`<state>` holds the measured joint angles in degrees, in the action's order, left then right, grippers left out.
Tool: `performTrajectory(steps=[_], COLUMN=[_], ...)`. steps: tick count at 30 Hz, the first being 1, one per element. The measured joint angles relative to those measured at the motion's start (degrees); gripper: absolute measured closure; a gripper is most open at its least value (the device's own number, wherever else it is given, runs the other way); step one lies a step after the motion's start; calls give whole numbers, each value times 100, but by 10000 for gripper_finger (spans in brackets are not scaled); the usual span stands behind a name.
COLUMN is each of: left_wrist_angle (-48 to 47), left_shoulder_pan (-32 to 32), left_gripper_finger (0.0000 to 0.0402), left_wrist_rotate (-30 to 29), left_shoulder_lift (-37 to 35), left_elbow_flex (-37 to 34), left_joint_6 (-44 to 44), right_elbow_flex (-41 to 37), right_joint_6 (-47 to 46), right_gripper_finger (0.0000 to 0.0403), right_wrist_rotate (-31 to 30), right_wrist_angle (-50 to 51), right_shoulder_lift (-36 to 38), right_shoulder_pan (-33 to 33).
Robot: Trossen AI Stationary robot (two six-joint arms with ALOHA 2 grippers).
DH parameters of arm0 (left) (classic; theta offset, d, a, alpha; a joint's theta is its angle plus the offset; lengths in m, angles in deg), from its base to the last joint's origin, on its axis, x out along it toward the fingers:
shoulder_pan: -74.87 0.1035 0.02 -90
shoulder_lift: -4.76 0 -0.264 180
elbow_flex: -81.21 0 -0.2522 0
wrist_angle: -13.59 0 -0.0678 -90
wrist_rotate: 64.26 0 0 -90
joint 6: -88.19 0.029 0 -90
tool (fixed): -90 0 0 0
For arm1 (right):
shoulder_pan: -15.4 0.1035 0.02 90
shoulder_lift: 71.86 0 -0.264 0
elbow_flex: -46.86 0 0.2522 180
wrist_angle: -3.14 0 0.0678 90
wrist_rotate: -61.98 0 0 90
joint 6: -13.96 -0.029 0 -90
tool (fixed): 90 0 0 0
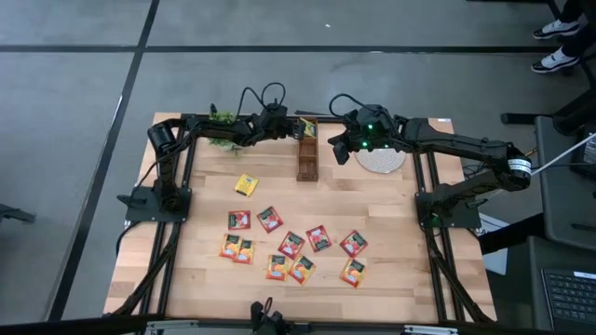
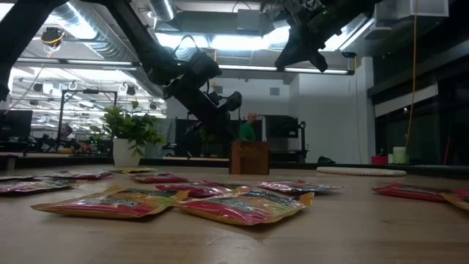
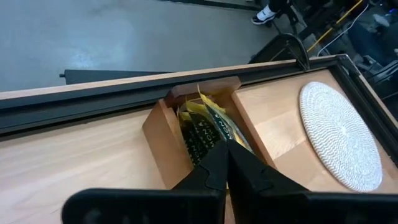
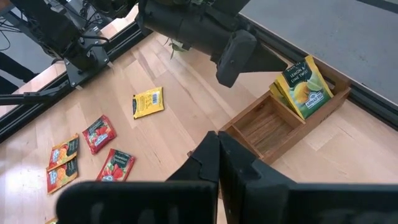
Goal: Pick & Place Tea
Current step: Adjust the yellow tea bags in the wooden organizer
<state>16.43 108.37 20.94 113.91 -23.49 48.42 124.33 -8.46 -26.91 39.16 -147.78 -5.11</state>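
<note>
Item: tea sachets, flat foil squares, scattered lower centre of high view; one yellow sachet apart above; several stood in wooden box, top centre.
Handling (judged): light, thin, floppy, slick; pinch by edge.
Left gripper over box, fingers closed, nothing visibly held.
Right gripper beside box, closed, empty.

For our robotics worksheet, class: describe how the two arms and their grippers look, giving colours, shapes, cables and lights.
Both arms are black and jointed, on black frame mounts, with black cables looping above the wrists. The left gripper and right gripper each end in two matte black tapered fingers. A green light glows on the right arm's wrist.
</note>
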Motion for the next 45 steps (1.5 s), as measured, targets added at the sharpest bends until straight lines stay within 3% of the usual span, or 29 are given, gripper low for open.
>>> performTrajectory(steps=[19, 34, 45], left_wrist_angle=[441, -712, -613], left_shoulder_pan=[0, 274, 22], left_gripper_finger=[400, 400, 400], left_wrist_rotate=[64, -197, -129], left_shoulder_lift=[0, 5, 173], left_elbow_flex=[-2, -2, -2], left_joint_6=[-32, 164, 194], right_elbow_flex=[0, 0, 0], right_joint_6=[15, 22, 37], right_gripper_finger=[400, 400, 400], right_wrist_rotate=[0, 0, 0], right_wrist_angle=[0, 39, 37], right_shoulder_lift=[0, 0, 0], right_shoulder_pan=[1, 9, -11])
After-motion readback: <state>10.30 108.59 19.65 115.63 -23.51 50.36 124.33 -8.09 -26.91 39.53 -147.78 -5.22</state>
